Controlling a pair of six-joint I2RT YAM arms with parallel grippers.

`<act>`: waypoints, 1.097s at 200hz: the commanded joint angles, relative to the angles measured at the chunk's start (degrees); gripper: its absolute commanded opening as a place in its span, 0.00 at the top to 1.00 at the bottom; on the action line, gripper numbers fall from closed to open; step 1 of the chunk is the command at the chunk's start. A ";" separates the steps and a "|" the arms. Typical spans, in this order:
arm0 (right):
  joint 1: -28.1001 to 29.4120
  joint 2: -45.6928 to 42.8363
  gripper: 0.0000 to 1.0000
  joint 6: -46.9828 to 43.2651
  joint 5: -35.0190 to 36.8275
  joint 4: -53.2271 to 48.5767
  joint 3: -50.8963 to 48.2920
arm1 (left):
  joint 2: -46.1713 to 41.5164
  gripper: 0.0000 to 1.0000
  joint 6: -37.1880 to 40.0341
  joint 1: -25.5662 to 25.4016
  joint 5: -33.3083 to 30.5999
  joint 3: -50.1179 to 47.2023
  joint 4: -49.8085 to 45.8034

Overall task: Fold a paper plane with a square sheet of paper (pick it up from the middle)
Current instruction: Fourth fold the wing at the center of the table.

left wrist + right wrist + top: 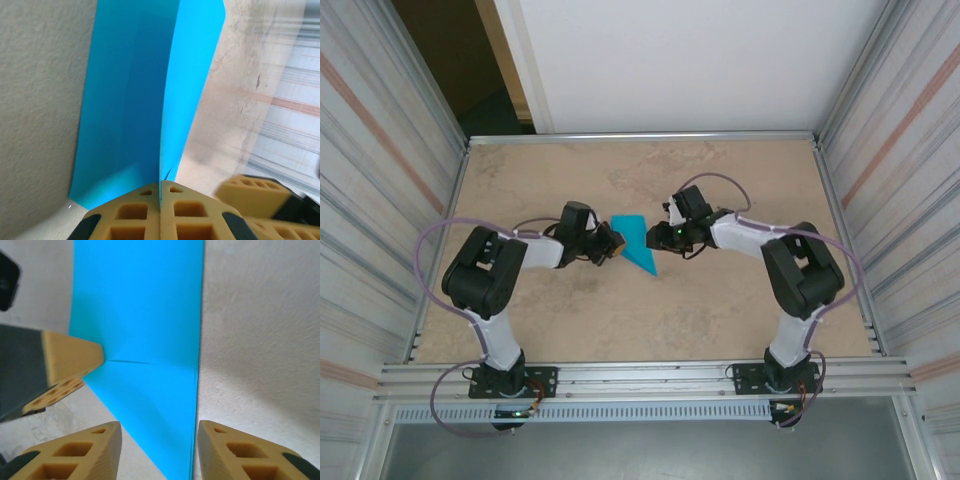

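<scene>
At the bottom of the overhead view, the two arm bases are bolted to a metal rail (640, 378) along the near edge of the counter (720, 310). Each arm reaches up and inward, so the two meet near the middle of the frame.

The left end effector (611, 243) is closed tight on the paper (638, 245). In its own wrist view the two tan fingers (135, 212) press together at bottom centre, with a thin edge of the blue sheet caught in the seam between them. From there the paper rises up the frame in two layers, a darker band on the left and a brighter flap on the right, meeting along a long crease. One tan finger of the other arm (255, 192) shows at lower right, just beside the pinch.

The right end effector (667, 236) is partly open. In its wrist view the two fingers (85, 452) sit apart at the bottom corners. The right-hand edge of the paper runs down between them without being squeezed, and it is hard to say whether either pad brushes it. At mid-left in that view the left arm's fingertip (72, 357) pinches the sheet, and a short wrinkle spreads from that spot.

Seen from overhead, the paper is a folded teal shape between the two end effectors. It is wide at its top edge and narrows to a point at lower right, and it lies over the speckled beige counter.

Farther back are the far counter edge, a white wall (700, 60), and ribbed side panels (380, 180).
</scene>
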 commanded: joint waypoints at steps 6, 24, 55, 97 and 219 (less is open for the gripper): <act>3.63 -5.90 0.53 -8.00 12.17 1.02 -3.12 | -3.01 0.96 1.97 0.54 -4.49 2.33 -6.97; 6.33 -6.36 0.52 -10.53 17.15 1.32 -3.27 | -4.36 0.96 2.34 0.46 -5.93 3.46 -10.00; 11.11 -3.55 0.52 -16.21 21.62 3.18 -2.29 | -5.70 0.95 2.61 -0.05 -7.50 5.37 -14.08; 13.49 1.37 0.55 -19.09 21.96 3.53 0.20 | -5.55 0.95 1.98 -0.41 -8.02 7.27 -16.80; 15.10 7.68 0.63 -19.35 24.16 5.37 2.99 | -3.31 0.95 2.01 -0.58 -7.54 9.19 -18.29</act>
